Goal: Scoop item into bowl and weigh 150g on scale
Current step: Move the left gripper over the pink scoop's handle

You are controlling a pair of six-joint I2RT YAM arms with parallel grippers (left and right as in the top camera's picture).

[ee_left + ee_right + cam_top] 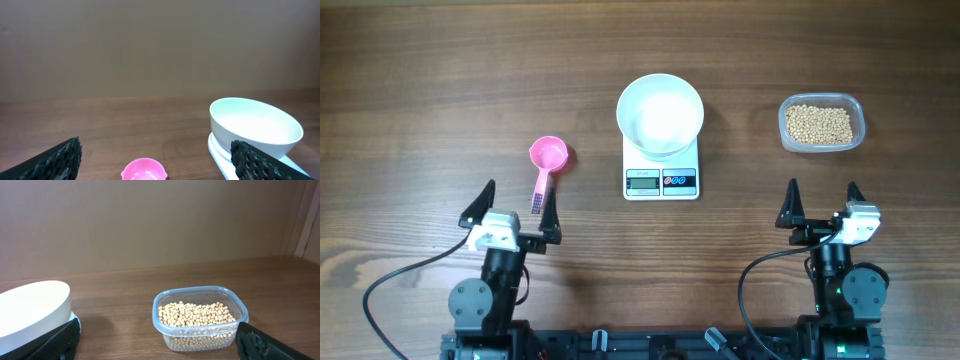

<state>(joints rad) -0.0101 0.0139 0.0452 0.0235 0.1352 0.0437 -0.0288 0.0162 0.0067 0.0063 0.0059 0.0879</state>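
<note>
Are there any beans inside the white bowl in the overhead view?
No, the bowl on the scale shows only a plain white inside; the beans all lie in the clear tub.

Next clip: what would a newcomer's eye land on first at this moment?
The empty white bowl sitting on the scale at the table's centre draws the eye first. Next come the pink scoop lying to its left and the clear tub of beans to its right. Nearer the robot, the left gripper and the right gripper stand open, holding nothing.
</note>
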